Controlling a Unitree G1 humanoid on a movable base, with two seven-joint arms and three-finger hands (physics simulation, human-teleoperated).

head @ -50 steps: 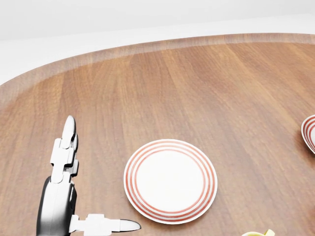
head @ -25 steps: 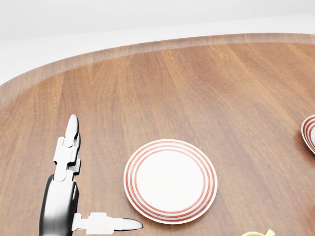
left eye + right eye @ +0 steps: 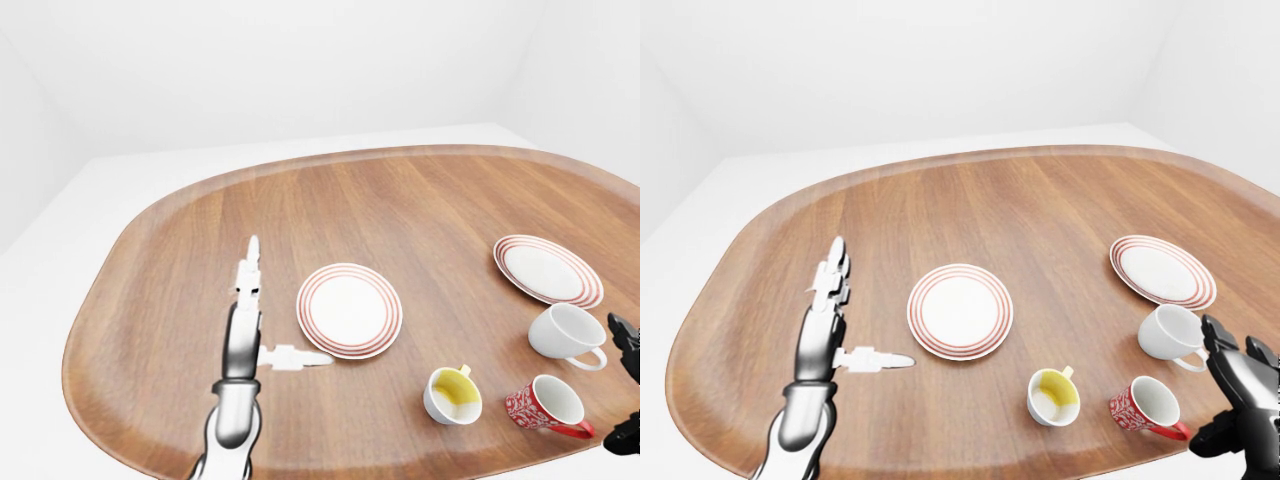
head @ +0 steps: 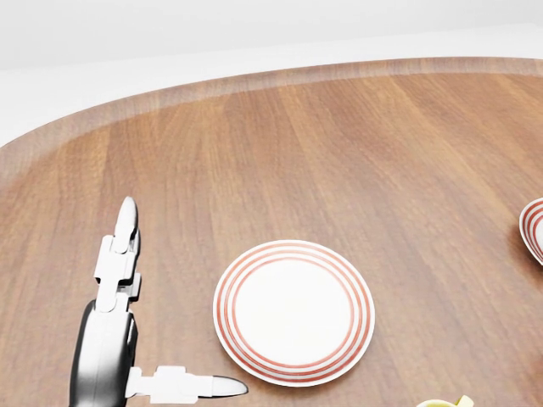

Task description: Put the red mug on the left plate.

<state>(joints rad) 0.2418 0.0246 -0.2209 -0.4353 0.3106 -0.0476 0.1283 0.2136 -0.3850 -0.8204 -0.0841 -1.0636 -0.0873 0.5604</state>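
Observation:
The red mug [image 3: 1145, 408] stands upright at the lower right of the wooden table [image 3: 1040, 210], mouth facing up. The left plate [image 3: 960, 311], white with red rings, sits near the table's middle and is bare; it also shows in the head view [image 4: 293, 312]. My left hand [image 3: 855, 318] is open and flat, to the left of this plate, with fingers [image 3: 830, 270] stretched out and the thumb pointing at the plate. My black right hand [image 3: 1238, 395] is open just right of the red mug, not touching it.
A second ringed plate [image 3: 1162, 271] sits at the right. A white mug [image 3: 1170, 333] lies below it, close to my right hand. A mug with a yellow inside [image 3: 1053, 397] stands left of the red mug.
My left hand has drifted slightly to the right in the head view. The plate has not moved.

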